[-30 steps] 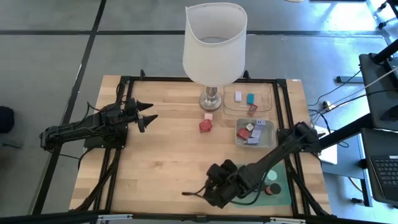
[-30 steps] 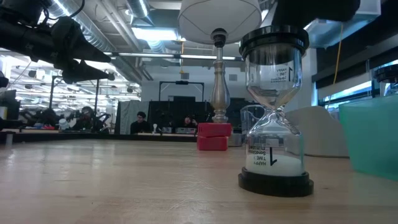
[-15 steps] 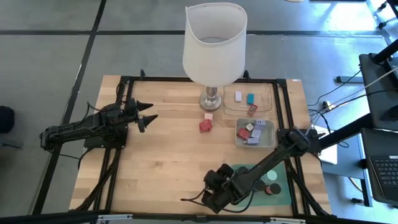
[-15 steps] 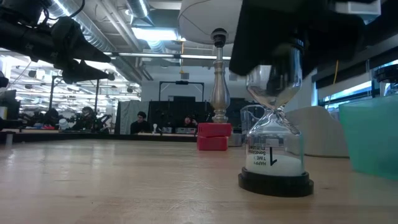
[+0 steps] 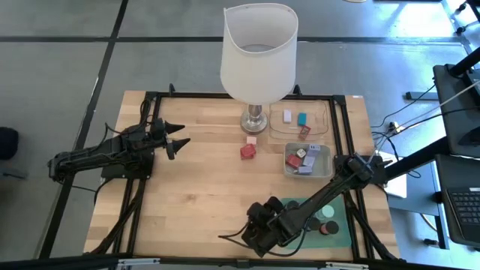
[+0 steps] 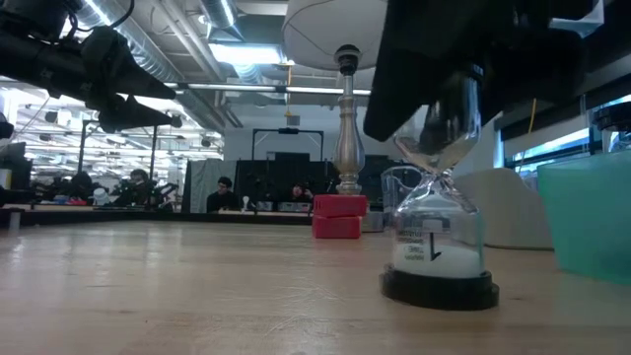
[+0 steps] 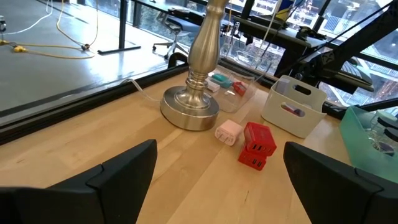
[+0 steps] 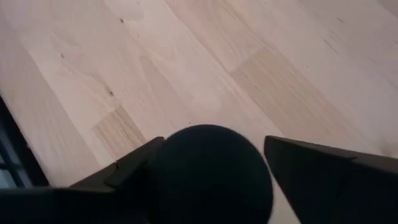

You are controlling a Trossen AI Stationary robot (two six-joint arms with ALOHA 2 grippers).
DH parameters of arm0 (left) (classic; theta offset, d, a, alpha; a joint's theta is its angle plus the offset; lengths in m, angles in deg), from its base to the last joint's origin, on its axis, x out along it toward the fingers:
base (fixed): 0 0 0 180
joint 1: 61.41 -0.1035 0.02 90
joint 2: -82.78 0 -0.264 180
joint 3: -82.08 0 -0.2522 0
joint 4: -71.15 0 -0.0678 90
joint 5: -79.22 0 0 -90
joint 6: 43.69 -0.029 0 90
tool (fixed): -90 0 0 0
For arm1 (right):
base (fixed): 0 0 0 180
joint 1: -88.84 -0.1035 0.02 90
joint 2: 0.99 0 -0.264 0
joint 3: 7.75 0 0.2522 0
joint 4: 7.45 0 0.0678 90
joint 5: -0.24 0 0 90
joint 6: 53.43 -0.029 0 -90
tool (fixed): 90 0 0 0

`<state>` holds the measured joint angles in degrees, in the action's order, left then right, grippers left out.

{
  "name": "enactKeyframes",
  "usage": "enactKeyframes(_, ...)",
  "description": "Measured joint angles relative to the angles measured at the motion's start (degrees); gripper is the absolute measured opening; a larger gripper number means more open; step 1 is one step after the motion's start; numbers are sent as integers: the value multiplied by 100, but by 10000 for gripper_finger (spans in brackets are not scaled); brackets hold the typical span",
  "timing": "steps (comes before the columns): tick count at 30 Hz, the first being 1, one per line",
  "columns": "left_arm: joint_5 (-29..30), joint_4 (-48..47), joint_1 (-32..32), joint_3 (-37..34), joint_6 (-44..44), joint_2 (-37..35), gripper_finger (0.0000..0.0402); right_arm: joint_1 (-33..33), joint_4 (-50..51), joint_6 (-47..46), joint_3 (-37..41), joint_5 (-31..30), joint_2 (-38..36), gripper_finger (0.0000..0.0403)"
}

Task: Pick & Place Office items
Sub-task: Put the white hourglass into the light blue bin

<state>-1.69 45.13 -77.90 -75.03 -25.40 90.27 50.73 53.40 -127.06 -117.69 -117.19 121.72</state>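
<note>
Between your right gripper's (image 8: 208,171) fingers sits the black round cap of the hourglass (image 6: 437,212), which stands on the table (image 5: 195,187) near its front edge. One finger touches the cap; the other shows a sliver of gap, so you cannot tell whether it grips. Your left gripper (image 5: 180,133) waits spread open, the red block (image 7: 256,144) well ahead of it.

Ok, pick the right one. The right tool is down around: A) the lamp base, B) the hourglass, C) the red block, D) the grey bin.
B: the right tool sits over the hourglass, its fingers either side of the black top cap, at the table's near edge.
</note>
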Motion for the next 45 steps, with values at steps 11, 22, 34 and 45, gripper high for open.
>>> enactKeyframes(11, 0, 0, 0, 0, 0, -2, 347, -29, 100, -89, 0, -4, -33, 203)
enactKeyframes(22, 0, 2, 0, 0, 0, 0, 347, -450, 707, -761, -4, -765, -774, 205)
enactKeyframes(34, 0, 0, 0, 0, -2, -2, 347, -956, 2207, -3131, -13, 35, -1495, 206)
enactKeyframes(45, 0, 2, 0, 0, 0, 0, 347, -1508, 3116, -4612, 81, 499, -1449, 208)
